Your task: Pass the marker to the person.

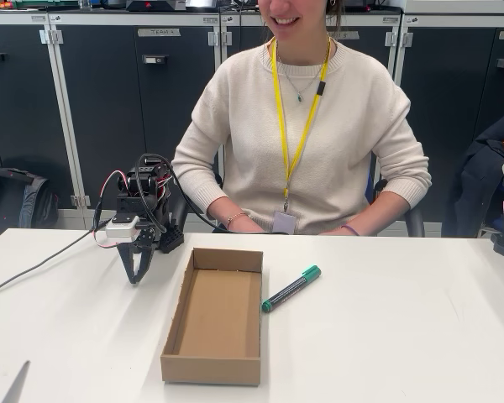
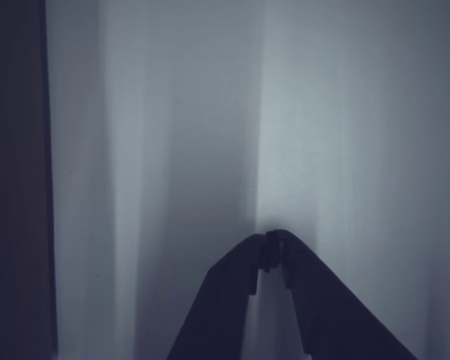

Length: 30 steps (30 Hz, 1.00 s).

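Pickup not begun: I see the gripper [image 1: 138, 275] clenched empty, lower left of frame, left of the cardboard box [image 1: 216, 315]; next I must open and cross to the marker [image 1: 291, 288] at centre-right.

Green-capped dark marker [image 1: 291, 288], brown cardboard box [image 1: 214, 317], white table [image 1: 386, 336].

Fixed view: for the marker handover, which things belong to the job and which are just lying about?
Job:
marker, on the table right of the box
person, seated behind the table
end effector, shut, empty

Lying about:
cardboard box, open
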Tool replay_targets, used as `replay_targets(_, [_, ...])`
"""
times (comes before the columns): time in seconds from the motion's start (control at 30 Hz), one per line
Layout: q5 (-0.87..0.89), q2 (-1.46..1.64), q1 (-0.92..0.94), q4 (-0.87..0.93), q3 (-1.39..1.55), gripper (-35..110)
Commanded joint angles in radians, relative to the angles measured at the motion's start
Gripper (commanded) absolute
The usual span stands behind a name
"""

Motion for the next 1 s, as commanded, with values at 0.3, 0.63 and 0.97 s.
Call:
replay_targets(0.3, [0.015,0.063,-0.002,0.034,0.023,-5])
replay_targets(0.63, [0.015,0.063,-0.006,0.035,0.023,-5])
replay_targets(0.97, [0.017,0.06,-0.003,0.021,0.023,-5])
